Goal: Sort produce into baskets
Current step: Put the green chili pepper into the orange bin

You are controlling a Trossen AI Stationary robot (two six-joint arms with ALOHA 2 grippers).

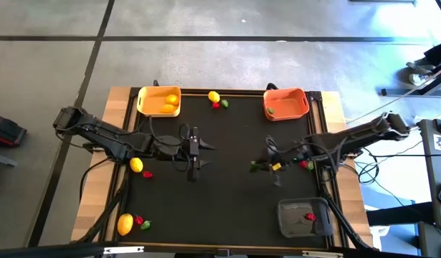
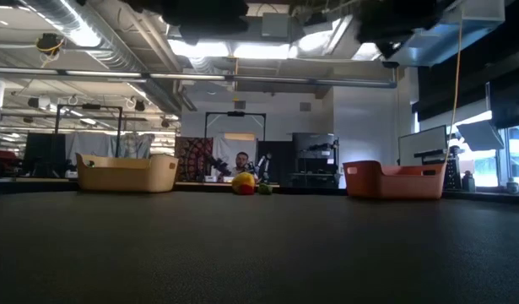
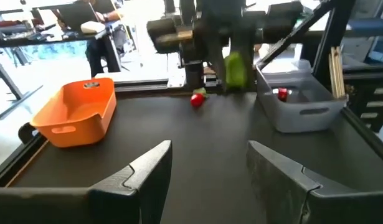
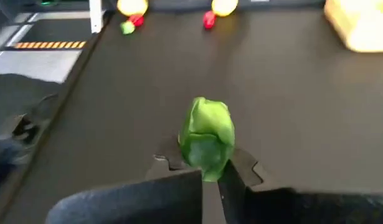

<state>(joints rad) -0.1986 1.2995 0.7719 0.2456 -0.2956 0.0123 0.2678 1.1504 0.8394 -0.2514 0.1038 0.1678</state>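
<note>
My right gripper (image 1: 262, 166) is shut on a green piece (image 4: 207, 138) right of the table's middle; the piece also shows in the left wrist view (image 3: 235, 68). My left gripper (image 1: 195, 154) is open and empty left of the middle, its fingers (image 3: 147, 171) pointing toward the right arm. The yellow-orange basket (image 1: 159, 101) at the far left holds lemons. The orange-red basket (image 1: 285, 103) at the far right holds a green piece. The grey basket (image 1: 305, 217) at the near right holds a red piece (image 1: 310, 216). My right gripper pinches the green piece by its near end (image 4: 208, 167) between its two fingers. Most of the piece sticks out past the fingertips. In the left wrist view it hangs clear of the table.
A lemon (image 1: 214, 96), a red and a green piece lie at the far edge between the baskets. A lemon (image 1: 136, 165) and a red piece (image 1: 148, 173) lie at the left. A lemon (image 1: 125, 224), a red and a green piece lie at the near left. A red piece (image 1: 304, 165) lies under the right arm.
</note>
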